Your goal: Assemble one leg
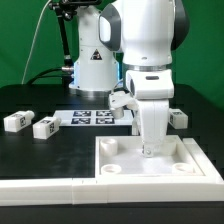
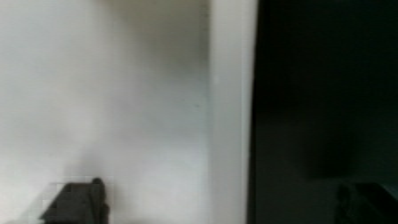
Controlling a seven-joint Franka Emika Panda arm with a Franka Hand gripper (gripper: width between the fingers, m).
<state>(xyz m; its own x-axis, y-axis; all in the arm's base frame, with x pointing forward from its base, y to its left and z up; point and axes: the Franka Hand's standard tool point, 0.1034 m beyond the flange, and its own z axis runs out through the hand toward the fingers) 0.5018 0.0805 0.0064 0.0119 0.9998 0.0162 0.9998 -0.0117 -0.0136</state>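
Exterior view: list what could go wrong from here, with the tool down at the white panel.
1. The tool hangs low over the large flat white square panel; descending further could jam or shove it.
2. Its fingers look spread with the panel's raised edge between; the nearest small white tagged block leg lies tilted beside the arm and might get knocked.

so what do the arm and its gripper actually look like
Smooth white rounded arm shells with dark grey joint bands, and a black triangle mark on its base. The gripper is boxy and white; its fingertips show dark.
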